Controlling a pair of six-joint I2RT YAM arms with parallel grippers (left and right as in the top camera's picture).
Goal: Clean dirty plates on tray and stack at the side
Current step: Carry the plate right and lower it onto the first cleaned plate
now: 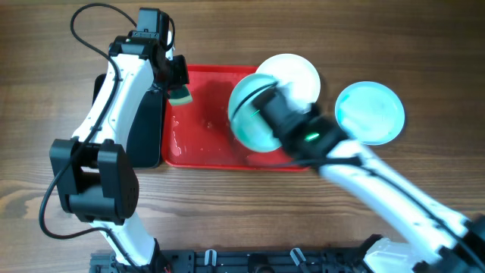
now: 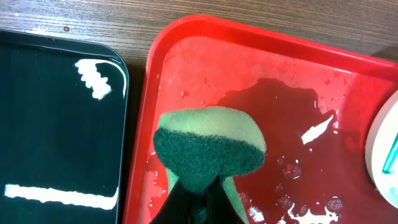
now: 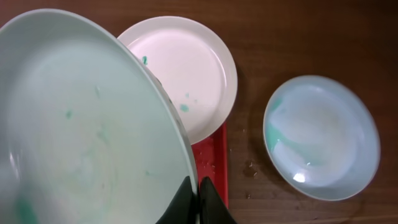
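Closest to the right wrist camera is a pale turquoise plate, tilted, with small teal specks on its inner face. The right gripper pinches its rim between both fingers and holds it above the red tray. Behind it a white plate with a few green spots lies at the far right corner of the tray, partly over the rim. A second turquoise plate, with a teal smear on one side, lies flat on the wooden table to the right, apart from the tray. At the left end of the tray the left gripper is clamped on a green sponge, over wet red plastic with a puddle of water. Whether the sponge touches the tray, I cannot tell. A black tray lies just beside the red one, on its left.
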